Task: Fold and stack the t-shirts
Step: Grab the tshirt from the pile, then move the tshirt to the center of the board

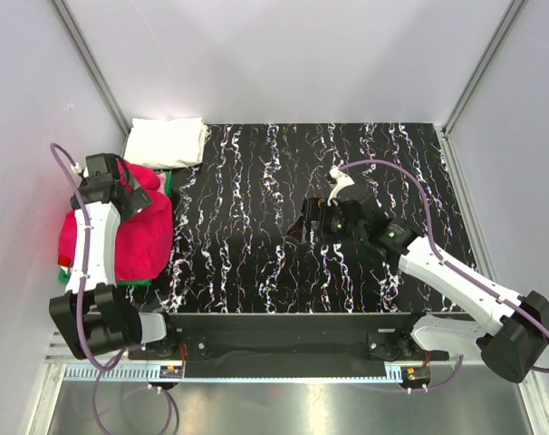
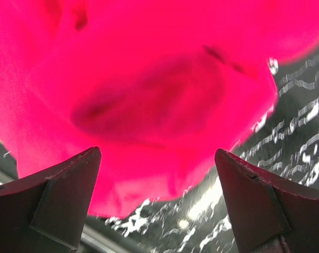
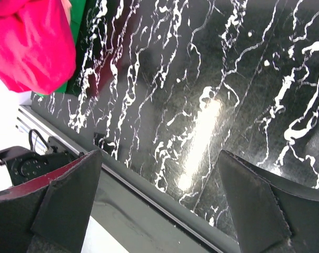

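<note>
L end effector (image 2: 157,152) jaws apart at crimson t-shirt (image 1: 143,240), bench (image 1: 256,263) 9 o'clock edge; R end effector (image 3: 159,155) spread, empty. Risk: shallow pinch bunches cloth, slips free.

- Red shirt (image 1: 143,237) heaped at the table's (image 1: 247,263) left edge; white shirt (image 1: 166,142) in the far left corner.
- Right arm (image 1: 438,267) reaching in from the right, gripper over the middle.

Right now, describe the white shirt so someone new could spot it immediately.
Take the black marbled table and go to its far left corner. The white t-shirt lies there folded flat, just beyond the crimson t-shirt heaped on the green tray. It alone is white and squared off.
</note>
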